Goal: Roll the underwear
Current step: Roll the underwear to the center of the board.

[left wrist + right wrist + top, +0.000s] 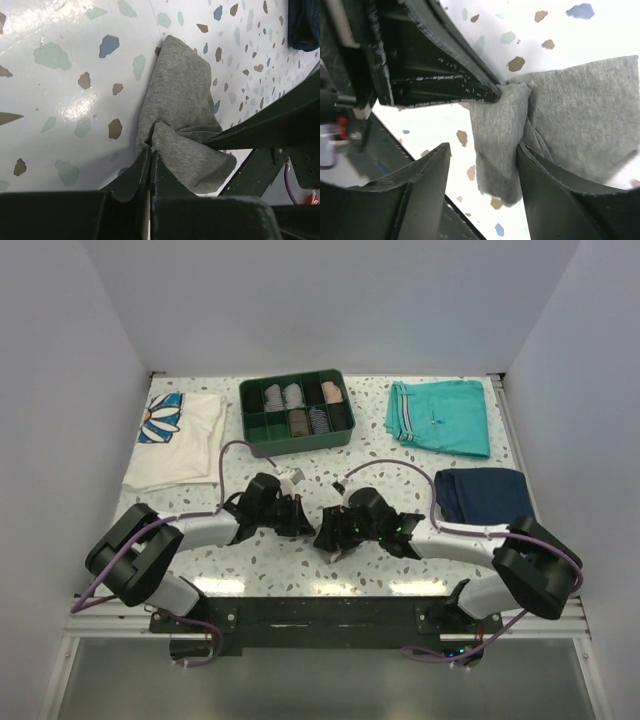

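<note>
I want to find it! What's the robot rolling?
On the speckled white table, look between the robot's black left hand and right hand. The small grey cloth underwear, pinched by the left hand, is far smaller than the teal shorts and folded navy garment.

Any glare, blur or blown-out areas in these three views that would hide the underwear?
Top external: even light, sharp, bright strips on the table along its near edge. Left wrist: glare patches on the table, underwear crisp, left fingers soft. Right wrist: table blown out white, right fingers dark and blurred.
</note>
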Tool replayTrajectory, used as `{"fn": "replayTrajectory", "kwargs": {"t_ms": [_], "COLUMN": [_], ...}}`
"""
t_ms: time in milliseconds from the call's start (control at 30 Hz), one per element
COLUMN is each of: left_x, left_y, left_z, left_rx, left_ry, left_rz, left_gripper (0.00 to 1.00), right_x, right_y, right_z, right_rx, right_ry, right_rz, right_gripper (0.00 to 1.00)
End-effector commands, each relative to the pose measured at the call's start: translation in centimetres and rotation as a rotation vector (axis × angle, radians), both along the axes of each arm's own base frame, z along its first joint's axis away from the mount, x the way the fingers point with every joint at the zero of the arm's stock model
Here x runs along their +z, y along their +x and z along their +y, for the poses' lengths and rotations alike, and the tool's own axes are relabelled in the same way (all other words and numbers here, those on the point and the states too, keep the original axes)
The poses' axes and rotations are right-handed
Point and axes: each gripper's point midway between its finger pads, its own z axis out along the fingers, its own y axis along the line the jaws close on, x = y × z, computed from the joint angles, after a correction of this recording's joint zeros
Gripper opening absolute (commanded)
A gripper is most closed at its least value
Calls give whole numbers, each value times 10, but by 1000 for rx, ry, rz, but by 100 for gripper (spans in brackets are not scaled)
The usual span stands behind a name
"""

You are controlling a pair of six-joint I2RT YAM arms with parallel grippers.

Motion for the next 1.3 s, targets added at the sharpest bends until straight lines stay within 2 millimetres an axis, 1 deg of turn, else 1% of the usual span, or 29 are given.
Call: {"fn": "replayTrajectory", "kwargs": {"t_ms": [0, 33, 67, 133, 167, 200, 233, 300, 367, 500, 567, 633, 700, 800, 933, 1133, 1167, 1233, 1267], "left_x": [14, 16, 17, 18, 19, 18, 18, 17, 16, 12, 10, 10, 10, 11, 11, 10, 10, 10, 10], "left_y": [11, 12, 12, 12, 13, 12, 12, 13, 14, 14, 13, 14, 13, 14, 14, 14, 14, 14, 14], "left_z": [-8, -8, -9, -8, -9, -9, -9, -9, -10, -9, -9, -9, -9, -9, -9, -10, -10, -9, -9], "left_rx": [-18, -18, -19, -17, -17, -20, -20, -17, -17, -4, 0, 4, 4, 7, 11, 12, 13, 17, 19], "left_ry": [1, 0, -1, 4, 3, 8, 9, 15, 21, 36, 38, 39, 40, 42, 42, 43, 42, 43, 44], "left_rz": [-51, -54, -57, -56, -57, -50, -48, -40, -35, -10, -1, 0, 4, 4, 7, 14, 15, 16, 13], "left_gripper": [0, 0, 0, 0, 0, 0, 0, 0, 0, 0, 0, 0, 0, 0, 0, 0, 0, 0, 0], "right_x": [-10, -7, -3, 3, 14, 13, 20, 23, 29, 27, 21, 18, 9, 0, -11, -31, -33, -38, -40], "right_y": [3, 8, 5, 6, 8, 5, 6, 3, 1, -5, -10, -12, -15, -15, -17, -20, -21, -22, -23], "right_z": [-52, -58, -59, -62, -58, -62, -57, -50, -39, -15, -3, 3, 9, 12, 10, 4, 4, 1, -1], "right_rx": [-14, -30, -16, 0, -8, 11, 14, 32, 45, 92, 122, 131, 142, 137, 136, 146, 148, 142, 141], "right_ry": [-360, -408, -444, -504, -535, -583, -590, -617, -617, -620, -633, -640, -646, -653, -682, -737, -743, -754, -760], "right_rz": [-122, -164, -185, -235, -296, -306, -332, -373, -413, -440, -444, -449, -447, -441, -438, -419, -418, -407, -404], "right_gripper": [63, 64, 64, 65, 66, 66, 66, 66, 67, 67, 67, 67, 67, 66, 65, 54, 51, 47, 42]}}
